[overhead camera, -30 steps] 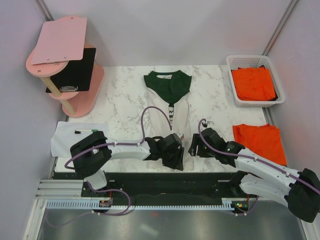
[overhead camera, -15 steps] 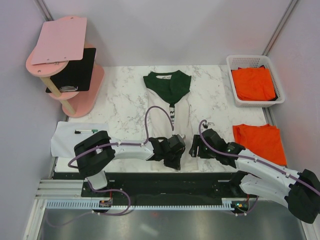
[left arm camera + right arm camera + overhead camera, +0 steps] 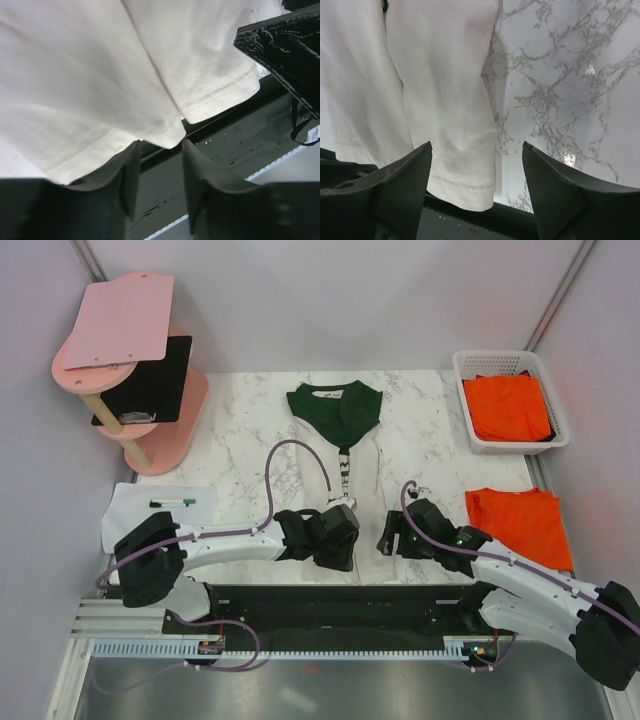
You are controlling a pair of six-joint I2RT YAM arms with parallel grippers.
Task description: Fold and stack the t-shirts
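The cream-white t-shirt [image 3: 358, 475] with its dark green collar end [image 3: 336, 410] lies folded into a long strip down the middle of the marble table. Its hem reaches the near edge. My left gripper [image 3: 340, 552] is open at the hem's left side. In the left wrist view the hem [image 3: 165, 132] lies just past the left gripper [image 3: 161, 145], with no cloth between the fingers. My right gripper [image 3: 388, 538] is wide open at the hem's right side. In the right wrist view the right gripper [image 3: 476, 147] straddles the hem's right corner [image 3: 465, 185]. One orange t-shirt [image 3: 522, 525] lies flat at the right.
A white basket [image 3: 462, 390] at the back right holds folded orange shirts [image 3: 506, 406]. A pink stand [image 3: 130, 370] with clipboards is at the back left. White paper [image 3: 140, 520] with a pen lies front left. A black base plate [image 3: 330, 605] runs along the near edge.
My left gripper has shifted a little left along the hem and its elbow has swung left. The right gripper has barely moved. The shirt lies as before.
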